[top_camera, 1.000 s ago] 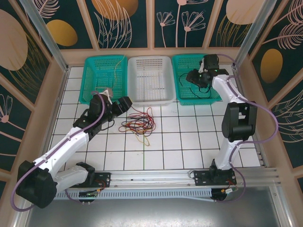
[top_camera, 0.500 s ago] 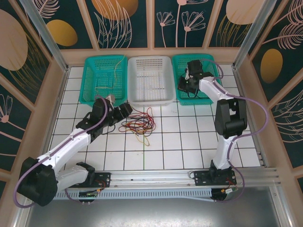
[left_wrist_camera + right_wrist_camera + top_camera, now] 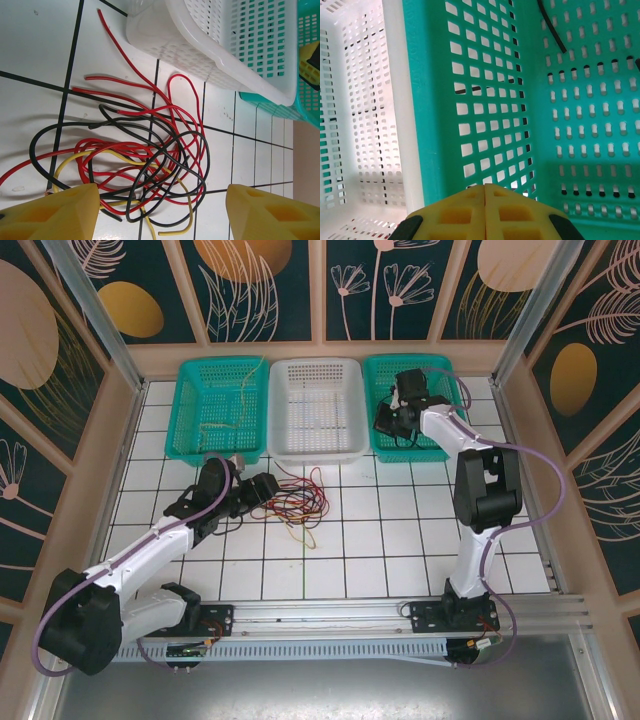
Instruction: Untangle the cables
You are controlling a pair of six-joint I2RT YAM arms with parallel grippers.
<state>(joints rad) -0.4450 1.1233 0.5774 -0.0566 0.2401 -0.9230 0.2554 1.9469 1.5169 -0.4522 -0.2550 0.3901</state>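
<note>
Partly done, by look of it: pale yellow cable in left teal basket, black cable in right teal basket. Left to do: tangle of red, black, yellow wires on white tiled table, near white basket. Wires thin, glossy, loopy; baskets perforated plastic. Over tangle: left gripper, jaws apart, empty. Inside right teal basket: right gripper, jaws pressed together, empty.

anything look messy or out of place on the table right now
Yes: the red, black and yellow cables lie in one knotted heap on the tiles just in front of the white basket, strands looped through each other. A thin yellow wire in the left green basket seems to trail over its back rim.
</note>
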